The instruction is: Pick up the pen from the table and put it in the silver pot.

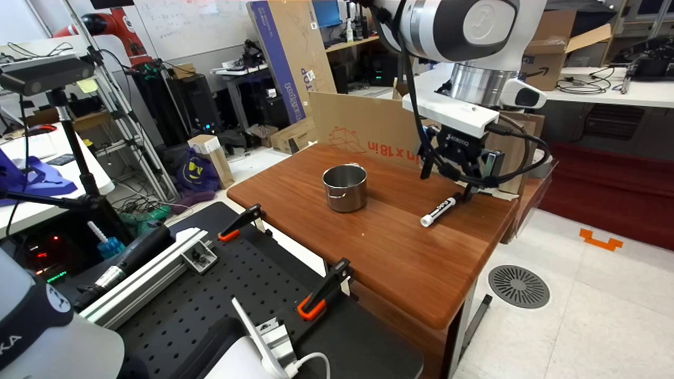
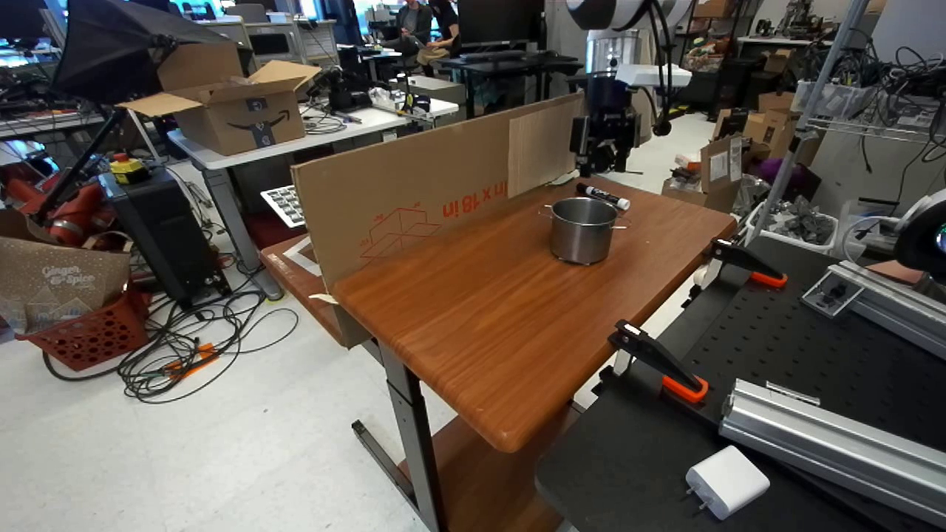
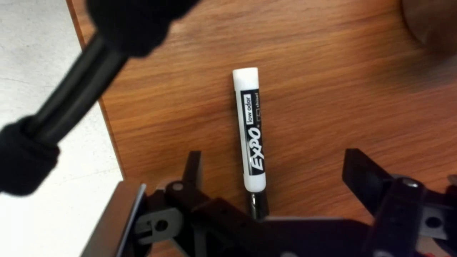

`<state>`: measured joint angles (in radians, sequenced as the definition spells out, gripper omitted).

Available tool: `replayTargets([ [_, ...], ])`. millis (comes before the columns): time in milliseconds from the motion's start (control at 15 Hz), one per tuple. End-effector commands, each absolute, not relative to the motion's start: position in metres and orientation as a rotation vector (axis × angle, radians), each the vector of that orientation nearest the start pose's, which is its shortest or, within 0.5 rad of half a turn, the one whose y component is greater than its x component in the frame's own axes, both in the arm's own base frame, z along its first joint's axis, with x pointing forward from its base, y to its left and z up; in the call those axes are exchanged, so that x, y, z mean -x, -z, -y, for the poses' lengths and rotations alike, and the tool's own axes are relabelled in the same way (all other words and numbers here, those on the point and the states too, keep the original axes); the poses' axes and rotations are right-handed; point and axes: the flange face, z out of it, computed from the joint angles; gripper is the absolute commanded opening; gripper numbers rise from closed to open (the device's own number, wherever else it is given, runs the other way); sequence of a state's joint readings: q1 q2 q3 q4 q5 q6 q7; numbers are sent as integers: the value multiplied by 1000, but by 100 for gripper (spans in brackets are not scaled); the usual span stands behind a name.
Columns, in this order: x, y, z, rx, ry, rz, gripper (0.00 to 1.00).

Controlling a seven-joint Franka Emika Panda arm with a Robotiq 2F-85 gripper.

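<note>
The pen (image 1: 440, 210), a white marker with a black label and dark cap, lies flat on the reddish-brown table (image 1: 368, 258). It also shows in an exterior view (image 2: 603, 196) and in the wrist view (image 3: 251, 132). The silver pot (image 1: 345, 190) stands upright on the table, apart from the pen; it shows in an exterior view (image 2: 581, 236), and its blurred side is at the top right of the wrist view (image 3: 433, 25). My gripper (image 1: 447, 181) is open and empty above the pen's capped end. In the wrist view the pen lies between the spread fingers (image 3: 273, 152), nearer the left one.
A cardboard panel (image 1: 363, 123) stands along one long table edge, close to the gripper. A black perforated bench (image 1: 237, 284) with clamps (image 1: 324, 289) adjoins the opposite edge. A black cable (image 3: 78, 89) loops beside the gripper. The table's edge shows at left in the wrist view.
</note>
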<state>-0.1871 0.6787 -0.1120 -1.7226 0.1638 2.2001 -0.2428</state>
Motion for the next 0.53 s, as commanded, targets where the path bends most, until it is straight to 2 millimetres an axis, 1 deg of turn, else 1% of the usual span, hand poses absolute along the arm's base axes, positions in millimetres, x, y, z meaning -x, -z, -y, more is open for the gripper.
replayTargets([
  [0, -635, -167, 180, 3052, -307, -257, 100],
  [333, -643, -149, 180, 3068, -343, -270, 100],
  [400, -645, -147, 181, 3071, -343, -271, 75],
  [467, -646, -145, 181, 3076, -344, -268, 74],
])
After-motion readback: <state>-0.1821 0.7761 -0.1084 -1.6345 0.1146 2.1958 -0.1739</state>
